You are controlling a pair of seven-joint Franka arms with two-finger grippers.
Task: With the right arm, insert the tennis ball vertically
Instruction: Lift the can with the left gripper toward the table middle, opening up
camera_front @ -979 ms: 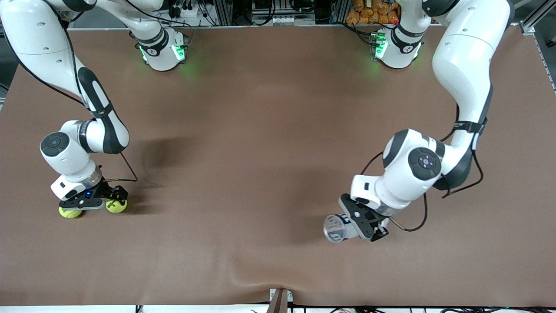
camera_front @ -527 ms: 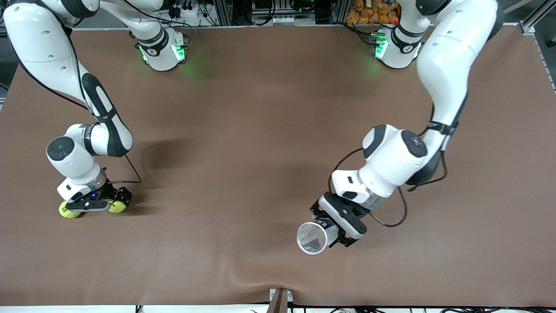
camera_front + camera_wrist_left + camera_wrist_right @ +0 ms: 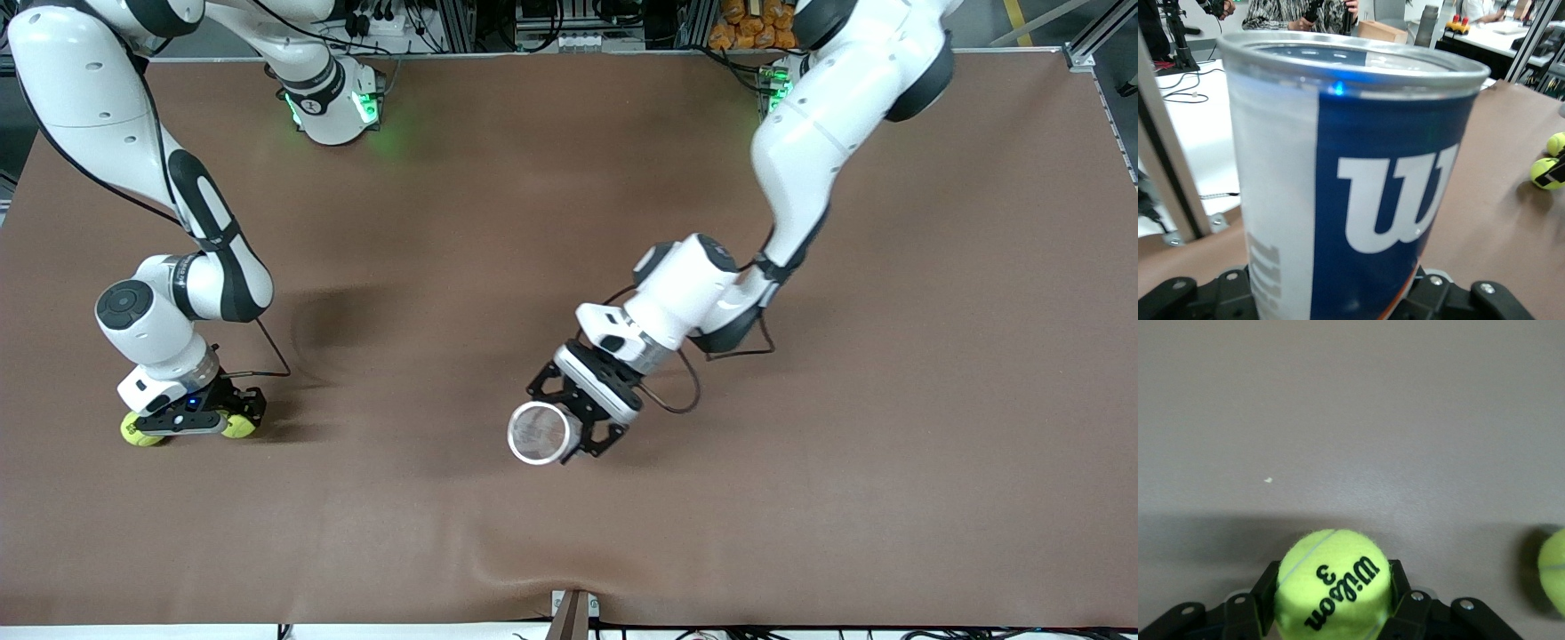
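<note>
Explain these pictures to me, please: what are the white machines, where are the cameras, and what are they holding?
Two white robot arms stand at a brown table. The wide picture looks down from a high camera facing them; the other two come from cameras on their wrists. The left gripper, above the middle of the table, is shut on a clear tennis ball can with a blue label, which fills the left wrist view. The right gripper is low at its own end of the table, with a yellow tennis ball between its jaws. A second ball lies beside it on the table.
</note>
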